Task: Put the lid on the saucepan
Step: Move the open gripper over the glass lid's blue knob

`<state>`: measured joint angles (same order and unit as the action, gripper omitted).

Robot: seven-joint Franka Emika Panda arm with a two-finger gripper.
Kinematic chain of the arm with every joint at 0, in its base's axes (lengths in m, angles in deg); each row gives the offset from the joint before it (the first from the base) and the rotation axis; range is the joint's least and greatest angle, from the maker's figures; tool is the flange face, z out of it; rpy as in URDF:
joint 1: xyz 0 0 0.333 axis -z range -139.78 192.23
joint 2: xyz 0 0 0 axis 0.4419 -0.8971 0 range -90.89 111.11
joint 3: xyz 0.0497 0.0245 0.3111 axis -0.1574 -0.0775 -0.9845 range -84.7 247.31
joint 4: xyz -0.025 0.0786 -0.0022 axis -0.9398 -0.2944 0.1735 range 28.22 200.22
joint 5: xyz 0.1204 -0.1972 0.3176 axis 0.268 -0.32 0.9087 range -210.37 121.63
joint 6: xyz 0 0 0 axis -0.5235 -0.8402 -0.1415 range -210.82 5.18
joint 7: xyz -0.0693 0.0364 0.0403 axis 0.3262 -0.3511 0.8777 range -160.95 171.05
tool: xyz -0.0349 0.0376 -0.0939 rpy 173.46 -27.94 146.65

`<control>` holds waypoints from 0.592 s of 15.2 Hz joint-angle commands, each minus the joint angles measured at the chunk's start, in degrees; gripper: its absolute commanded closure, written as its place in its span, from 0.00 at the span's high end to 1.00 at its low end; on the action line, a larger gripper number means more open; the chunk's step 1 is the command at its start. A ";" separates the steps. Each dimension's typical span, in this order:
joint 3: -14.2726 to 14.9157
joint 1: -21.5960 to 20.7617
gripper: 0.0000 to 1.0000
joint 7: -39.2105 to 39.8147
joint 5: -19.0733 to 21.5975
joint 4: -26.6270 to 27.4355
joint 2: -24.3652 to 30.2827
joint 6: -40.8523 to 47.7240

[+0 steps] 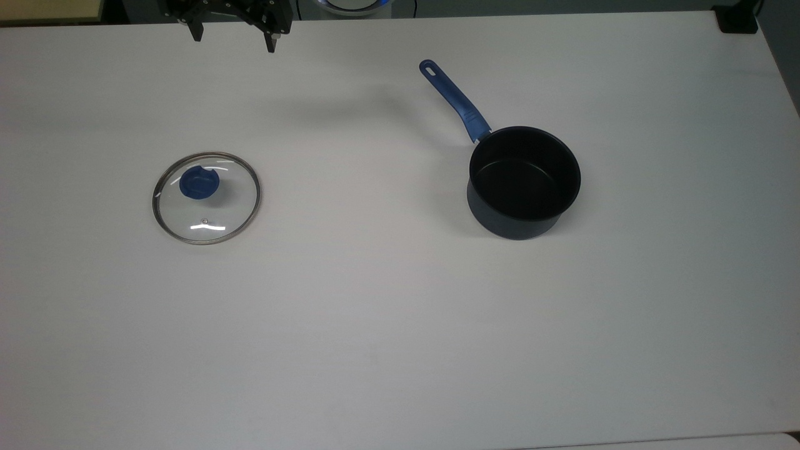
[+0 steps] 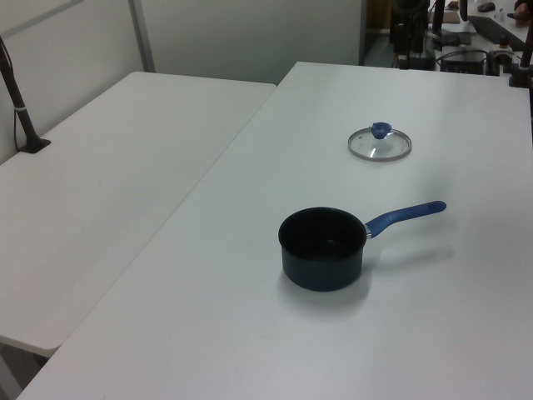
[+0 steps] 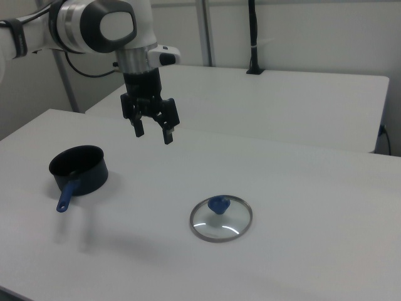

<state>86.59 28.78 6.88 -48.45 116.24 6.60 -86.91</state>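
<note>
The glass lid point(image 1: 206, 197) with its blue knob point(image 1: 199, 183) lies flat on the white table point(image 1: 375, 312), on the top view's left. It also lies near the middle of the right view as the lid point(image 3: 220, 218), and far back in the left view as the lid point(image 2: 380, 142). The navy saucepan point(image 1: 524, 182) stands upright and uncovered on the top view's right, its blue handle point(image 1: 455, 101) pointing up and left. My gripper point(image 1: 235, 36) hangs open and empty in the air at the top edge, well above and beyond the lid; in the right view the gripper point(image 3: 152, 130) is between saucepan point(image 3: 79, 169) and lid.
A second white table point(image 2: 108, 175) adjoins on the left view's left, with a black post point(image 2: 21, 108) clamped to it. A dark object point(image 1: 737, 19) sits at the top view's far right corner. Wide bare tabletop separates lid and saucepan point(image 2: 323, 247).
</note>
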 commanded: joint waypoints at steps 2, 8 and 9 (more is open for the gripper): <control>2.19 0.09 1.00 5.91 2.66 1.23 2.36 -0.41; 2.19 0.00 1.00 5.99 2.76 0.01 2.19 2.14; 2.36 -0.09 1.00 6.26 2.76 -0.09 2.01 2.23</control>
<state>88.43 29.10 11.50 -46.76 116.18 7.50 -86.56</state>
